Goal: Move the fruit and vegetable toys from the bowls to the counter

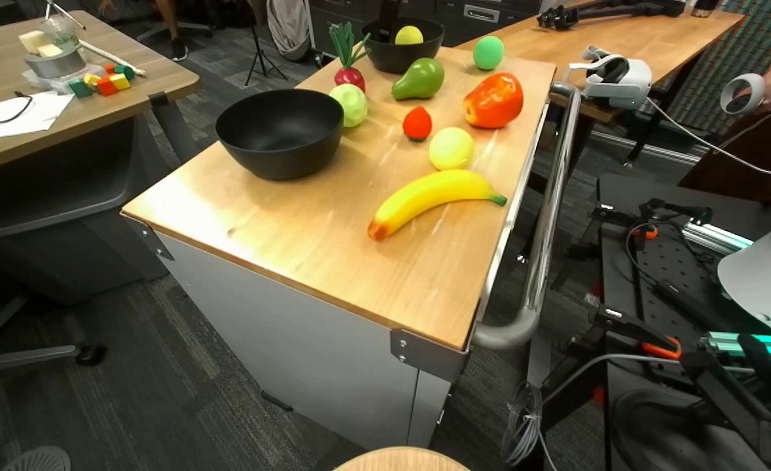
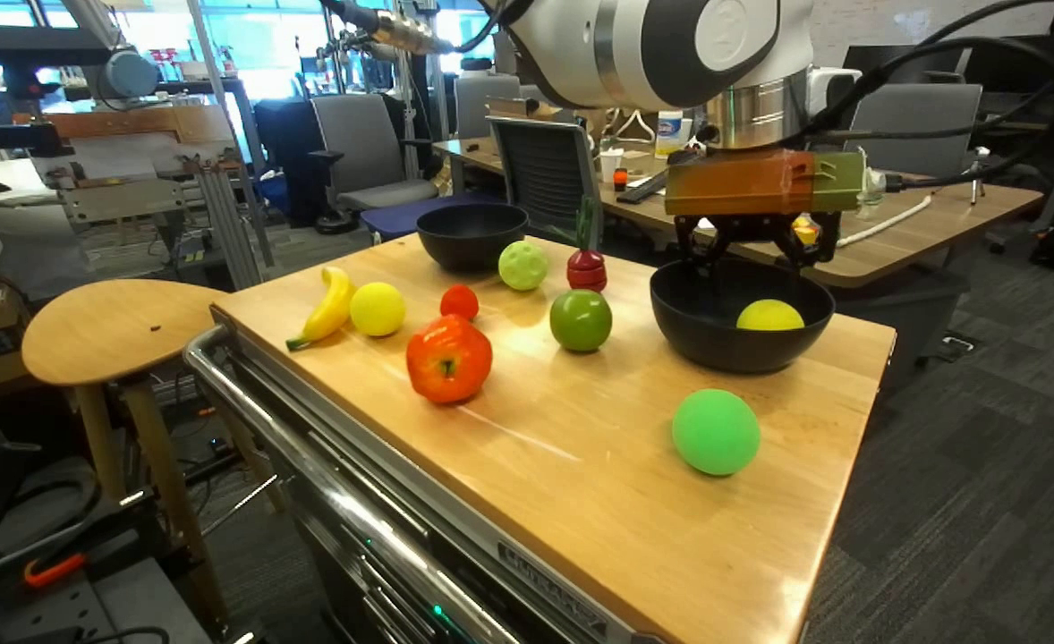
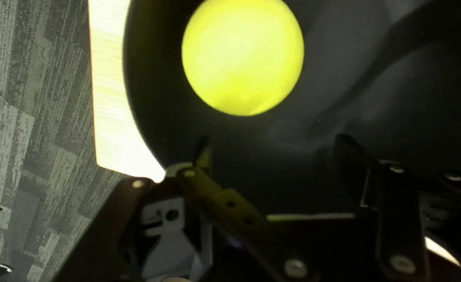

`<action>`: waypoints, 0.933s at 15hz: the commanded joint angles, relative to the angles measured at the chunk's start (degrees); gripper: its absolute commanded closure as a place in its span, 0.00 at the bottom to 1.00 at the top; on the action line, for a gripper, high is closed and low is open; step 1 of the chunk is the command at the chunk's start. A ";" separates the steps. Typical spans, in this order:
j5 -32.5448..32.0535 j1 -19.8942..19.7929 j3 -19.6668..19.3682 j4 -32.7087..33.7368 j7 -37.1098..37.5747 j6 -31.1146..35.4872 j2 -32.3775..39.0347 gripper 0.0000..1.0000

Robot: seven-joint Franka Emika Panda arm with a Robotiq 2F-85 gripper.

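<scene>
A yellow ball (image 2: 770, 316) (image 3: 242, 55) lies inside a black bowl (image 2: 733, 349) (image 1: 395, 60) at one end of the wooden counter (image 2: 581, 429). My gripper (image 2: 751, 268) (image 3: 272, 147) points down into that bowl, fingers apart and empty, beside the ball and not touching it. An empty black bowl (image 1: 281, 140) stands at the counter's opposite end. Out on the counter lie a banana (image 1: 428, 196), another yellow ball (image 1: 451, 149), a strawberry (image 1: 417, 124), a red-orange apple-like fruit (image 1: 494, 101), a pear (image 1: 418, 80), a pale green ball (image 1: 349, 106), a radish (image 1: 350, 77) and a green ball (image 1: 488, 53).
A metal handle rail (image 1: 559, 170) runs along one long side of the counter. A round wooden stool (image 2: 115, 331) stands off the counter's end. A desk (image 2: 939, 201) with a chair stands behind. The radish and pear are close to the bowl under my gripper.
</scene>
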 commanded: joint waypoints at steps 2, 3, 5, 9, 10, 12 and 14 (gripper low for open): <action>0.34 -1.78 0.17 -4.65 -1.75 0.85 -2.25 0.00; 0.16 -1.88 0.00 -5.35 -1.70 0.61 -2.37 0.00; 0.05 -2.08 -0.07 -6.88 -1.74 0.99 -2.68 0.00; 0.43 -2.23 0.30 -8.65 -2.09 2.04 -3.24 0.40; 0.62 -2.26 0.48 -8.99 -2.23 2.04 -3.60 0.47; 1.10 -2.37 0.93 -9.71 -2.78 2.02 -4.67 0.62; 1.31 -2.26 0.96 -9.92 -2.79 1.95 -5.38 0.69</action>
